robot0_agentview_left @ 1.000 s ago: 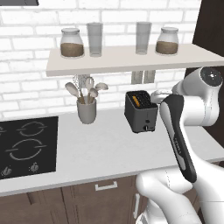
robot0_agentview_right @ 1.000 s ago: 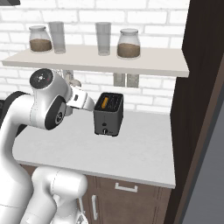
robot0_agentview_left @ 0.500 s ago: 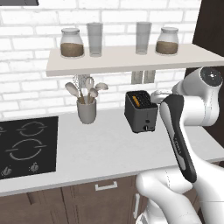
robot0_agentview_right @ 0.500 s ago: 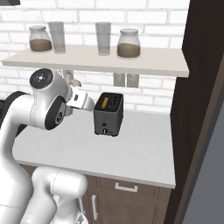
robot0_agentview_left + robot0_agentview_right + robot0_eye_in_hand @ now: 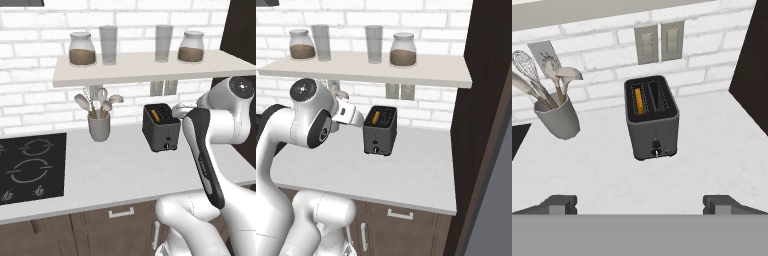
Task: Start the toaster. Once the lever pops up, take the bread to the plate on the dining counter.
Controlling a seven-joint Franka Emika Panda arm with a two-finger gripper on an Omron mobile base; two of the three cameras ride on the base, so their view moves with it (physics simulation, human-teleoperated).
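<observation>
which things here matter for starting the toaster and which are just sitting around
For the job: toaster, bread in its left slot, open gripper facing it.
Just about: utensil holder, hob, shelf jars, glasses, wall outlets.

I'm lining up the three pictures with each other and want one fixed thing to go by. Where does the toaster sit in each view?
Left base view: the toaster stands right of centre on the worktop, just left of the arm.
Right base view: it stands near centre, right of the arm.
Hand view: it stands at centre, narrow face toward the camera.
Shared landmark: the wall sockets on the brick behind it.
</observation>
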